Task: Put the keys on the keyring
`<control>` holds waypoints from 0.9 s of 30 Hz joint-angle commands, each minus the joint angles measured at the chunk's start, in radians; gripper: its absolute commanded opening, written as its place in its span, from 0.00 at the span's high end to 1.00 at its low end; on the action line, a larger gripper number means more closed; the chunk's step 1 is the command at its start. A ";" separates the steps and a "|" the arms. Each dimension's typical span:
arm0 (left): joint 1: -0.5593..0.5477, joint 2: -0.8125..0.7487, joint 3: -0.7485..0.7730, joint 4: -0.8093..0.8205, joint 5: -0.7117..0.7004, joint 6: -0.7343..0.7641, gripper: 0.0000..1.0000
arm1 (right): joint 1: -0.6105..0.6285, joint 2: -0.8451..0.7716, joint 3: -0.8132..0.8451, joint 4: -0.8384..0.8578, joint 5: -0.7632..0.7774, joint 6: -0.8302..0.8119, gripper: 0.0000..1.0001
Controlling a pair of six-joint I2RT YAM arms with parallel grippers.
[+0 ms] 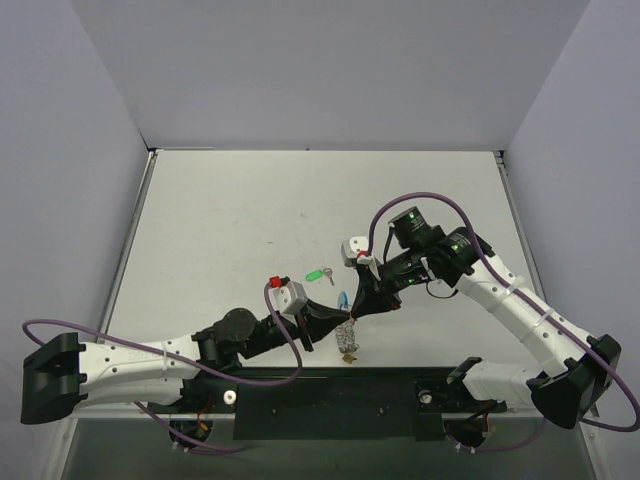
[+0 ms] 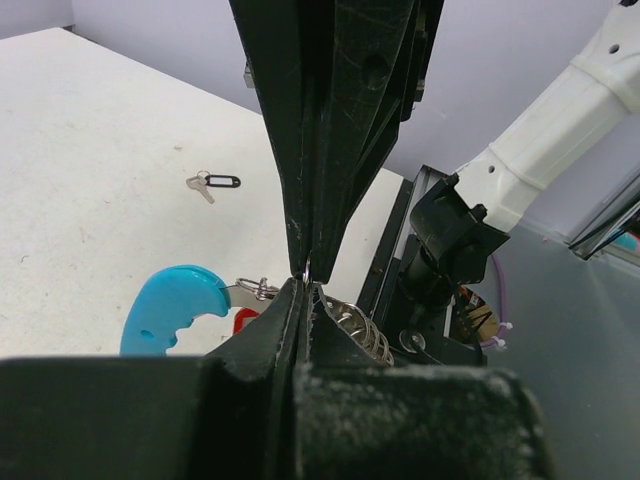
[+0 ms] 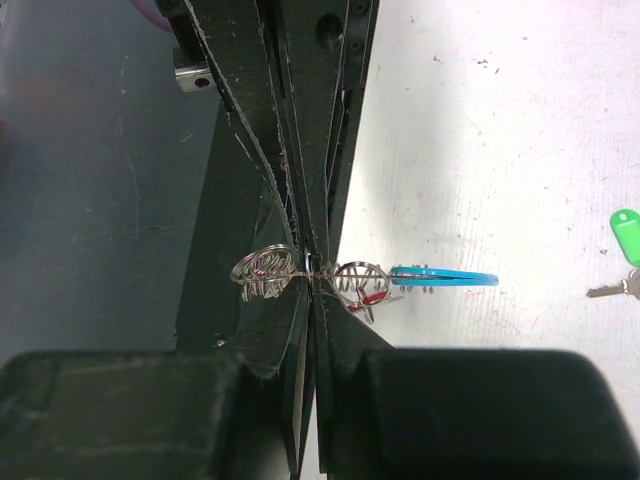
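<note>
The keyring (image 1: 348,337), a silvery coiled-wire loop, hangs near the table's front edge between both grippers. My left gripper (image 1: 338,322) and my right gripper (image 1: 357,310) meet tip to tip, and each is shut on its wire. In the right wrist view the coil (image 3: 265,272) bulges on both sides of my shut right gripper (image 3: 318,278), with the blue tag (image 3: 445,277) edge-on and a red tag beside it. The left gripper (image 2: 305,288) pinches the wire next to the coil (image 2: 362,327). A green-tagged key (image 1: 318,273) lies just beyond. A black-rimmed key (image 2: 215,183) lies farther out.
The black base plate (image 1: 330,395) of the arms runs along the near edge, right under the keyring. The right arm's white link (image 2: 560,130) crosses behind the grip. White walls close the table on three sides.
</note>
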 commanded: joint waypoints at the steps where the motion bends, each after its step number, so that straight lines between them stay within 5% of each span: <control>1: 0.001 -0.014 -0.002 0.186 -0.002 -0.046 0.94 | -0.010 -0.024 0.023 0.009 -0.057 0.031 1.00; 10: 0.000 0.006 -0.020 0.236 -0.011 -0.072 0.78 | -0.034 -0.039 0.008 0.051 -0.085 0.090 1.00; 27: 0.001 0.015 -0.006 0.147 -0.017 -0.075 0.71 | -0.039 -0.042 0.005 0.066 -0.102 0.110 1.00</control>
